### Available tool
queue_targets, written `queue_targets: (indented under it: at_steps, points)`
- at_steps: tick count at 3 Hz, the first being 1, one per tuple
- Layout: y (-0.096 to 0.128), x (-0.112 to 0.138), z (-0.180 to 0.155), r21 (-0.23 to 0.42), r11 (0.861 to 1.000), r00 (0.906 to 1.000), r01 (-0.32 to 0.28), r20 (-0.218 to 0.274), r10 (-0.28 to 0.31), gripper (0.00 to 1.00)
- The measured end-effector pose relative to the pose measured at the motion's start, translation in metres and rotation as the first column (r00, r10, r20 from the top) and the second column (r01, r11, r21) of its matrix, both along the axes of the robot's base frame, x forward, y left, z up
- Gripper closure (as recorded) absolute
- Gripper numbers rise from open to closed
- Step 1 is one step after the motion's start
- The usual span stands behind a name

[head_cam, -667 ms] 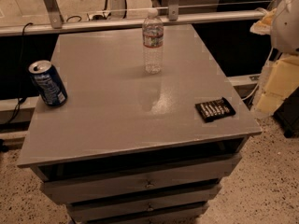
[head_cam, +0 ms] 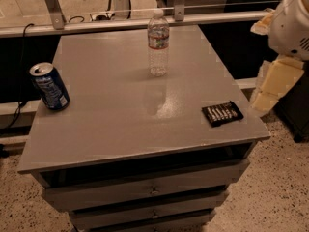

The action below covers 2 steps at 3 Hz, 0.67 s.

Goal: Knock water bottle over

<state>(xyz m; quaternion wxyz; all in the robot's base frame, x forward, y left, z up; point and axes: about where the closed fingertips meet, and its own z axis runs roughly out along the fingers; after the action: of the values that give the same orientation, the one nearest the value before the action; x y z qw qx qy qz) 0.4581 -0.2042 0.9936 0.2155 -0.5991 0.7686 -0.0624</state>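
Grey bench (head_cam: 111,129) with drawers (head_cam: 145,191) below, seen from above and in front. The water bottle (head_cam: 158,43) stands upright near the far edge of the bench top, at about mid-width, white cap uppermost, touching nothing. A blue soda can (head_cam: 49,86) stands upright at the left edge, well apart from the bottle. A flat black packet (head_cam: 222,113) lies near the right front corner. The white arm (head_cam: 292,23) enters at the upper right, beyond the bench's right edge; its cream-coloured gripper (head_cam: 270,83) hangs downward beside that edge, apart from all objects. The gripper is open.
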Motion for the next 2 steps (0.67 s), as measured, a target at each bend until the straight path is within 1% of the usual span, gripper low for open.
queue_targets:
  at_steps: [1,2]
  points:
    - [0.012,0.047,-0.02,0.043,0.999,0.9989,0.012,0.045,-0.014,0.0]
    - [0.036,0.102,-0.037,0.131,0.991,0.9946,0.017,0.099,-0.03,0.0]
